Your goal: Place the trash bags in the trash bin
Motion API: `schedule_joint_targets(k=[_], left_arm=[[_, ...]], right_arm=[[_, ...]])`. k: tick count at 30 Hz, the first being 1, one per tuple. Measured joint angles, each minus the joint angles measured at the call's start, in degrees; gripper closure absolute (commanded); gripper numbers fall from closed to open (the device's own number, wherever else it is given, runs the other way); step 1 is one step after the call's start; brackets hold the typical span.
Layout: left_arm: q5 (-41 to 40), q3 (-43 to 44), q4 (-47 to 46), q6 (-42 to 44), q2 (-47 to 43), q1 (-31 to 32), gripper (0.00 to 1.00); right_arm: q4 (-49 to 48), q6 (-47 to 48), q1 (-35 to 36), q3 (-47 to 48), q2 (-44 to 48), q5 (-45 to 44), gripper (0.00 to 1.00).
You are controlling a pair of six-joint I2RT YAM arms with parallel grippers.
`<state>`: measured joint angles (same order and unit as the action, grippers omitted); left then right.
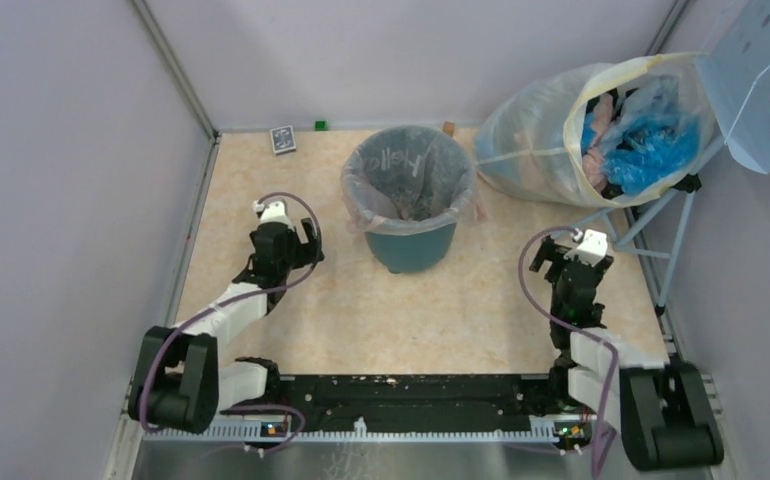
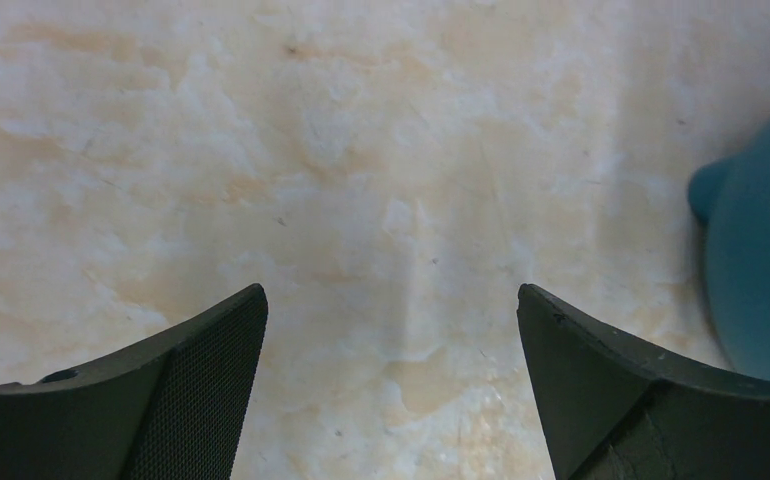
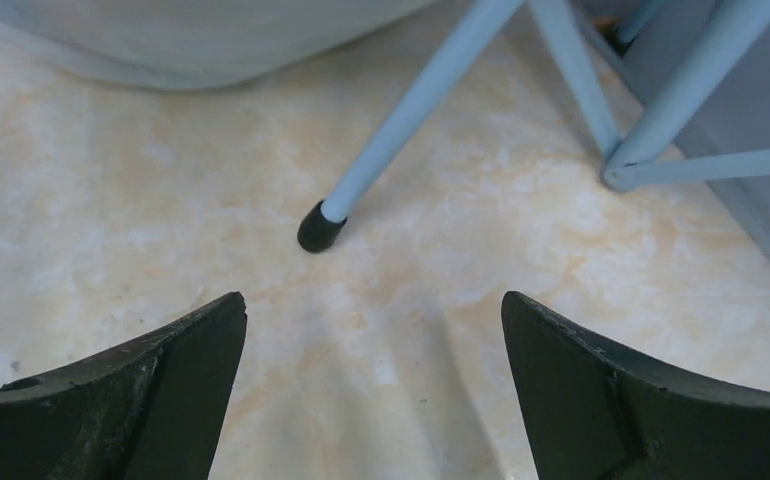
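sack (image 3: 211, 40) and stand leg (image 3: 411, 110) lie ahead of spread right tool (image 3: 373, 300), trash bin (image 2: 761, 260) beside spread left tool (image 2: 391, 291).

On my left wrist cam I've got the left gripper (image 2: 391, 292) spread wide, both dark fingers (image 2: 196, 385) coming in from the bottom corners with only bare marbled beige table (image 2: 361, 150) between the tips. The inner face of the finger on the left side of the picture has a fine mesh texture. The trash bin (image 2: 766, 280) shows as a curved dark teal wall at the right edge, just beside the other finger; I can't tell if they touch.
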<state>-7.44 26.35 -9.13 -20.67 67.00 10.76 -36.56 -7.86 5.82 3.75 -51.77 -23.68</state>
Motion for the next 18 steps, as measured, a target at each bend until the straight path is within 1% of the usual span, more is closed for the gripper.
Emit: schedule_joint_targets(k=[3,7,9,13,18], left_arm=[[-2.6,1.0,-3.2,2.8,4.1,-0.2,0.01],[-4.6,1.3,-7.3,7.4,7.6,-0.8,0.01],[-4.6,1.0,-10.3,9.6,8.3,-1.6,0.01],[-2.9,-1.4,-18.3,11.6,8.7,-5.2,0.01],[1.3,-6.1,-27.0,10.9,11.8,-13.0,0.01]], right_arm=[[-10.4,1.5,-1.6,0.0,-12.6,3.2,0.03],[-21.0,4.1,-1.7,1.3,-24.5,6.5,0.04],[-26.8,5.2,-1.8,2.2,-30.0,7.8,0.06],[-28.5,6.0,-1.8,4.0,-31.6,8.6,0.06],[-30.0,6.4,-1.9,5.4,-31.6,8.9,0.06]])
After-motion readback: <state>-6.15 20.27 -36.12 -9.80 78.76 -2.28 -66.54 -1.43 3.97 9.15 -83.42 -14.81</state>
